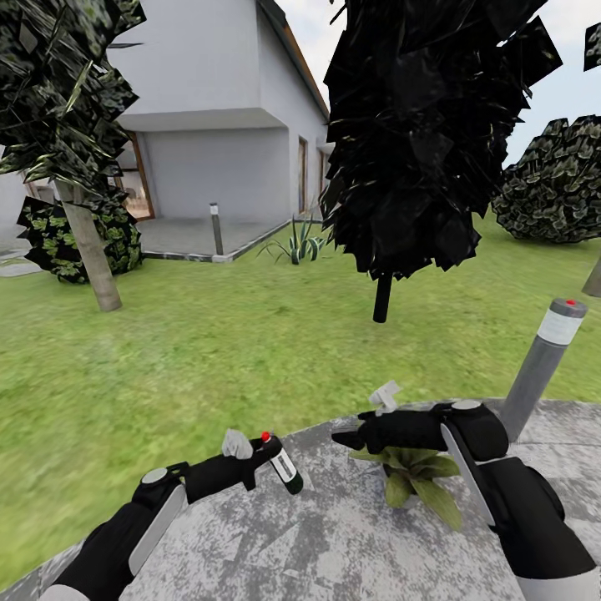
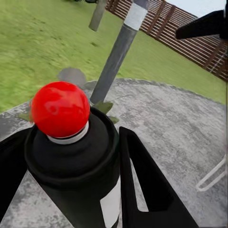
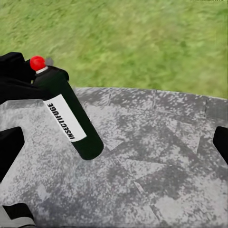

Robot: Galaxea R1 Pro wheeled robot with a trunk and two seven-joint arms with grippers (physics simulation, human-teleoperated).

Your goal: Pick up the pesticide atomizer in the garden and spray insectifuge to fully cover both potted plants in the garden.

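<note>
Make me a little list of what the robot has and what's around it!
left claw: shut on the pesticide atomizer, tilted, red tip up
right claw: open, holding nothing, above the potted plant
ground: round grey stone patio, lawn around it
nearby: tall grey post beside the plant

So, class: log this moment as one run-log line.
left pincer: shut on dark-green red-tipped atomizer bottle | right pincer: open, over speckled potted plant

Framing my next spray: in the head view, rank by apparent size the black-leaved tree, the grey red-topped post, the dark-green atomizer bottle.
1. Black-leaved tree
2. Grey red-topped post
3. Dark-green atomizer bottle, clearly smallest despite being nearest.
</note>
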